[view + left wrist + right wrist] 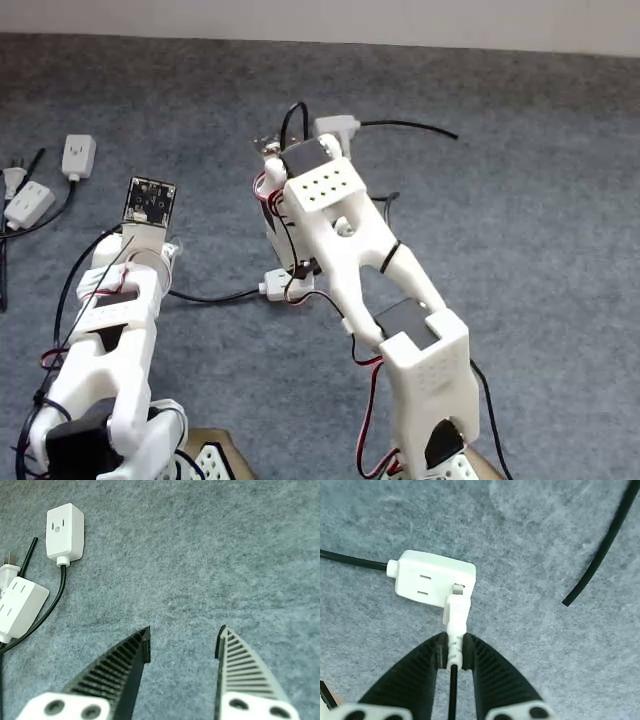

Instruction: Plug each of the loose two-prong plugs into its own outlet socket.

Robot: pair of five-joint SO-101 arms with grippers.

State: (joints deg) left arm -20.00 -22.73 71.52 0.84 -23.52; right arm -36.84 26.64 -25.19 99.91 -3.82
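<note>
Nearest the lens in the high view, two white arms are rising from the lower edge. The left arm (110, 330) is occupying the lower left. The right arm (345, 240) is pointing from lower centre toward upper centre, its tip meeting a white outlet block (335, 127) whose black cord (410, 125) is trailing to the left. At the far left edge, a cube socket (78, 155), a flat outlet (28, 203) and a loose plug (12, 180) are lying close together. Grey carpet (530, 230) is lying open across the right half. A white connector (272, 288) is resting at centre, under the right arm.

In the left wrist view, the left gripper (182, 637) is hovering over bare carpet with its fingers partly open, holding nothing. The cube socket (64, 532) is lying face up, well apart from it. The flat outlet (20, 605) is sitting near that socket, with the loose plug (7, 572) just beside it, prongs pointing away from the camera.

In the right wrist view, the right gripper (454, 641) is pinching a white plug (456, 612) by its rear. The plug's long axis is running straight out from the fingers, crosswise to the outlet block (432, 577), and its nose is touching the block's end slots. How deep the prongs are sitting cannot be told. A black cable end (600, 555) is lying well apart.
</note>
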